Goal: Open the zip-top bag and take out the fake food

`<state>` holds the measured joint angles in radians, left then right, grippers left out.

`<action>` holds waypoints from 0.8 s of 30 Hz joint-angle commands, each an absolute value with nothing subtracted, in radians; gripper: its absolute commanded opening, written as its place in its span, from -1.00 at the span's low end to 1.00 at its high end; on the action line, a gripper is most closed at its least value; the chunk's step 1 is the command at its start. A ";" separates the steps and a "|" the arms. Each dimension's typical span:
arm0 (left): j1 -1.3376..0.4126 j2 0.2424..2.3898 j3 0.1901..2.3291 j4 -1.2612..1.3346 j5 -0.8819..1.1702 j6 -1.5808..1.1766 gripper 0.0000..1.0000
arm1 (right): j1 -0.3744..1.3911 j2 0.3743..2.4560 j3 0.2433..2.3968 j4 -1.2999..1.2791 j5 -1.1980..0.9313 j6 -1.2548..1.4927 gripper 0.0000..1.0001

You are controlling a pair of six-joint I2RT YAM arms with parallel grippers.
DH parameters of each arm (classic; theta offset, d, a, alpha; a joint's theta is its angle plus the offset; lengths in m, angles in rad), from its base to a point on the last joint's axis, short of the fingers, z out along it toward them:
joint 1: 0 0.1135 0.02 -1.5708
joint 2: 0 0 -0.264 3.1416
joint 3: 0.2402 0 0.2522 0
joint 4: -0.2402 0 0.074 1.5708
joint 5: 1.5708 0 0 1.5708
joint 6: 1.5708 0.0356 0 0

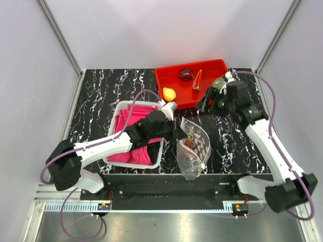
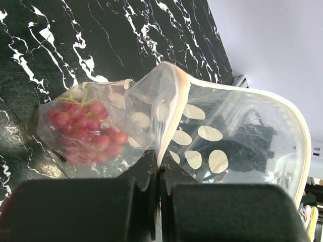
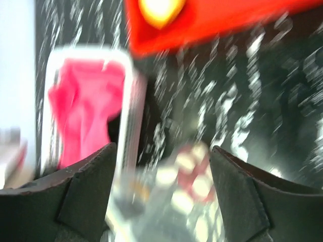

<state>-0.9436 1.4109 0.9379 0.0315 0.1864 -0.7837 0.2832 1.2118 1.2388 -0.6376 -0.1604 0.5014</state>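
Observation:
The zip-top bag [image 1: 193, 147] is held up over the black marbled table, clear with pale dots, its mouth gaping in the left wrist view [image 2: 227, 136]. My left gripper [image 1: 178, 132] is shut on the bag's rim [image 2: 159, 169]. Purple-red grapes [image 2: 86, 133] sit inside the bag [image 1: 191, 142]. A lemon [image 1: 169, 94], a dark red fruit [image 1: 186, 74] and a watermelon slice [image 1: 197, 79] lie in the red tray [image 1: 212, 65]. My right gripper [image 1: 206, 104] hovers open by the tray's front edge, nothing between its fingers [image 3: 161, 166]. That view is blurred, with the bag [image 3: 197, 186] below.
A white basket [image 1: 122, 107] of pink cloth stands left of the bag, under my left arm. A greenish piece [image 1: 220, 80] shows at the tray's right end behind my right wrist. Grey walls enclose the table on three sides.

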 commanded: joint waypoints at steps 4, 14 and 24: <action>-0.948 1.388 0.939 0.124 0.172 -0.805 -1.00 | 0.415 0.942 1.137 -0.727 -0.340 0.529 0.47; -0.948 1.420 0.960 0.124 0.167 -0.810 -1.00 | 0.558 0.893 1.227 -0.856 -0.374 0.548 0.13; -0.969 1.448 0.994 0.101 0.144 -0.810 -1.00 | 0.598 0.985 1.063 -0.804 -0.232 0.557 -0.48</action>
<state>-0.9569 1.4403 0.9428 0.0555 0.1806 -0.8089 0.5896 0.9688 1.1137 -0.8242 -0.3210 0.5484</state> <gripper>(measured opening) 0.007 0.272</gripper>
